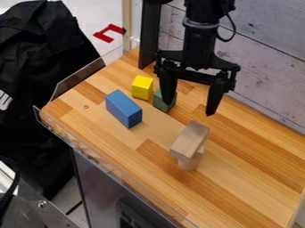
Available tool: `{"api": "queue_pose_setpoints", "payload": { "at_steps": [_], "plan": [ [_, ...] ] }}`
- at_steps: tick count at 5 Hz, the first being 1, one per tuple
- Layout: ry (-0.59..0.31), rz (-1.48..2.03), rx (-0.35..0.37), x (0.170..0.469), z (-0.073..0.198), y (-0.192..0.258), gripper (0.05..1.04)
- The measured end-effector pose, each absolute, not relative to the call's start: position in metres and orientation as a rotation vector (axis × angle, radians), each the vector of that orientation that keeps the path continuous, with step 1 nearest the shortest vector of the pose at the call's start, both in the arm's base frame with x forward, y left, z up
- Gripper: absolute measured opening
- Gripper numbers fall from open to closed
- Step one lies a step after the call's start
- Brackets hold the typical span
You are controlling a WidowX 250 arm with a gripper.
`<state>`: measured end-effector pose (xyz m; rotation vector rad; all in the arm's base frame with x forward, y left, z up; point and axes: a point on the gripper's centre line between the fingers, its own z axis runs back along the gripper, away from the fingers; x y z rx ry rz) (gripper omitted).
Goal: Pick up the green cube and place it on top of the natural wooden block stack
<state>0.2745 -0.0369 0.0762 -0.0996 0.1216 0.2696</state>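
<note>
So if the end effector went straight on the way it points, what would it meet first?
Probably the tabletop below the end effector, or the green block it partly covers in view; depth is unclear.

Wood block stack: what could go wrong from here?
The upper wood block overhangs its smaller support, so a light bump could topple it. One finger of the open gripper overlaps the green block in view; if it's as close as it looks, lowering or closing might clip it. The yellow block sits near the green one and could get knocked too.
</note>
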Motion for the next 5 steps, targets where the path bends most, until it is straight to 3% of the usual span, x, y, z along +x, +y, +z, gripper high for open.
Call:
{"api": "queue_pose_setpoints", "payload": {
  "at_steps": [4, 5],
  "plan": [
    [0.161, 0.319, -0.097, 0.281, 0.066, 0.001, 0.999],
    [0.192, 0.268, -0.044, 0.289, 0.062, 0.011, 0.999]
  ]
}}
